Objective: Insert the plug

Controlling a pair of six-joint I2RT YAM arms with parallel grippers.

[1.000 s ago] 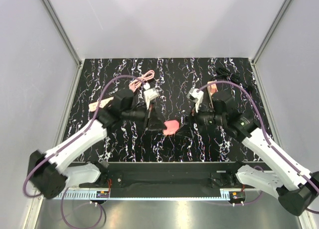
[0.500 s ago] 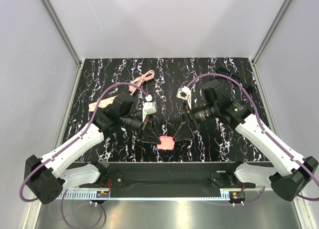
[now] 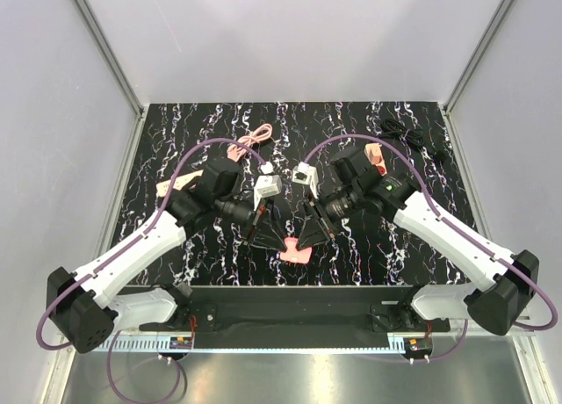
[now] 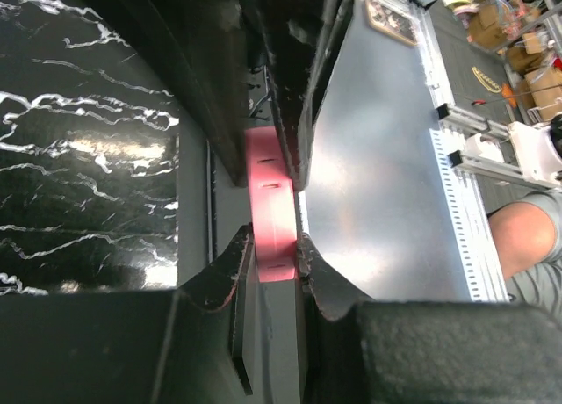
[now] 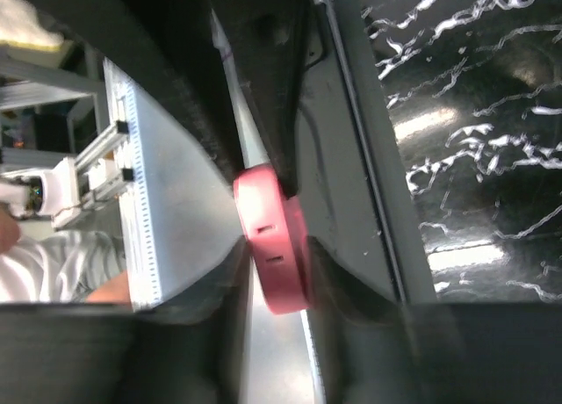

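**Table** (image 3: pixel 413 246): black, white-veined. Its near strip, below the plug, is covered by a long black bar.

**Left arm** (image 3: pixel 140 250) and **right arm** (image 3: pixel 448 233): both reach in toward the plug from either side. From above, the dark fingers of both grippers can be seen at the plug.

**Left gripper** (image 4: pixel 274 250): its own wrist view shows the fingers pressed against the two flat faces of the plug, pinching its nearer end. The finger roots are cut off by the bottom edge of that view.

**Right gripper** (image 5: pixel 279 272): its fingers lie against both faces of the plug's other end, narrowed to a pinch. They are blurred and cropped at the bottom edge.

**Plug** (image 3: pixel 296 252): salmon-pink and held edge-on between the two grippers over the table's near edge. Both ends are buried in fingers; much of the rest, with small slots, shows.

**Pink cable** (image 3: pixel 255 139): coiled well beyond the plug, to its left, apart from both arms.

**Tan piece** (image 3: pixel 171 186): far left of the plug, partly covered by the left arm; its shape cannot be made out.
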